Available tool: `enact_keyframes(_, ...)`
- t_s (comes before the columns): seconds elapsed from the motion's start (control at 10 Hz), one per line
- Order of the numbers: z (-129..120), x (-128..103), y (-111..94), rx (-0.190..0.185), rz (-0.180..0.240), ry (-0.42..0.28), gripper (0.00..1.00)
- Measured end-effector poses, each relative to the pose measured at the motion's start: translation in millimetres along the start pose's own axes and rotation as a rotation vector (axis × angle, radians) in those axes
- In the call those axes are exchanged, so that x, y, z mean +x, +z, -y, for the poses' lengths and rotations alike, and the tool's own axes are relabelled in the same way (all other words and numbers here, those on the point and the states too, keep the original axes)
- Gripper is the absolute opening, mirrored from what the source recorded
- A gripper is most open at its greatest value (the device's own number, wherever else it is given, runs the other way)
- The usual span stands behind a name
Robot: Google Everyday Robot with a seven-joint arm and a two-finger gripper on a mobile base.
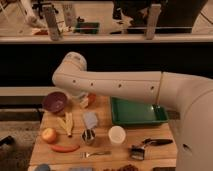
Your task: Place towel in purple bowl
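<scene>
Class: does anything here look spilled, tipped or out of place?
Nothing stands out. The small pale grey-blue cloth towel lies flat near the round dark purple bowl; the gripper hangs beside that bowl.

White arm [120, 87] outstretched, gripper [84, 101] low beneath it

Warm, dim light falls from above, brightest along the top of the white arm [120, 87], whose underside turns grey. The table [150, 155] glows amber, its shadows soft and short. A dark band [30, 65] crosses at 12 o'clock. The gripper [83, 102] hangs shaded beneath the arm, toward the table's 10 o'clock
</scene>
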Motion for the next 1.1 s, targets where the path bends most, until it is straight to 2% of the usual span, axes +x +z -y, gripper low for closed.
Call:
enact_keyframes(0.1,0,0,0,0.0,0.014,0.013,0.8)
enact_keyframes(0.3,-5,5,15,-0.007,0.049,0.043,0.8)
enact_keyframes(0.4,-8,7,28,-0.012,0.067,0.055,0.8)
enact_keyframes(0.5,-12,6,51,-0.02,0.099,0.063,0.8)
enact_keyframes(0.8,-17,11,78,-0.036,0.139,0.068,0.8)
enact_keyframes(1.1,-26,13,103,-0.081,0.173,0.045,0.8)
